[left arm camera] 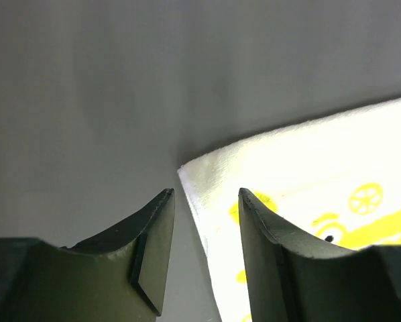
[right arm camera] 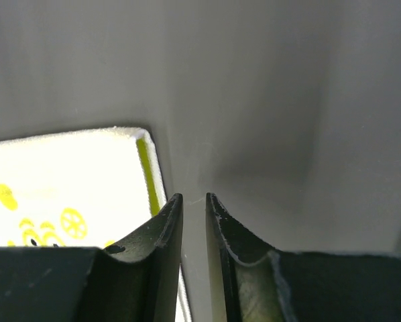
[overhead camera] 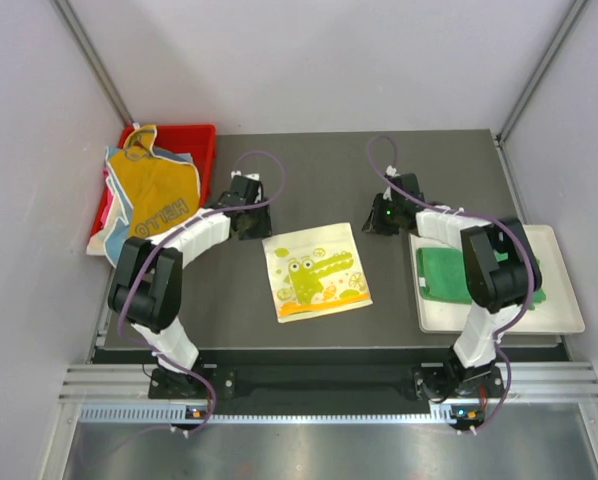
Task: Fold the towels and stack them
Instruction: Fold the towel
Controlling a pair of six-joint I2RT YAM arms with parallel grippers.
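**Yellow towel spread flat, waiting for its first fold**

Lying open at the table's centre: yellow crocodile towel (overhead camera: pixel 316 271), unfolded. Resting folded on the white tray (overhead camera: pixel 564 318): green towel (overhead camera: pixel 445 274). Spilling over the red bin (overhead camera: pixel 192 137): orange "HELLO" towel (overhead camera: pixel 157 195). Hovering off the far-left corner, left gripper (left arm camera: pixel 206 201), fingers parted, gripping nothing. Hovering by the far-right corner, right gripper (right arm camera: pixel 194 201), fingers nearly together, nothing between them. Judging the step: starting the fold. Needing next: both corners pinched, then carried toward the near edge.

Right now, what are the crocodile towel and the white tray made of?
Crocodile towel: looks like soft woven cloth, matte, printed; lies limp and flat with a stitched hem. White tray: probably rigid plastic, smooth, with a raised rim; the exact material is uncertain.
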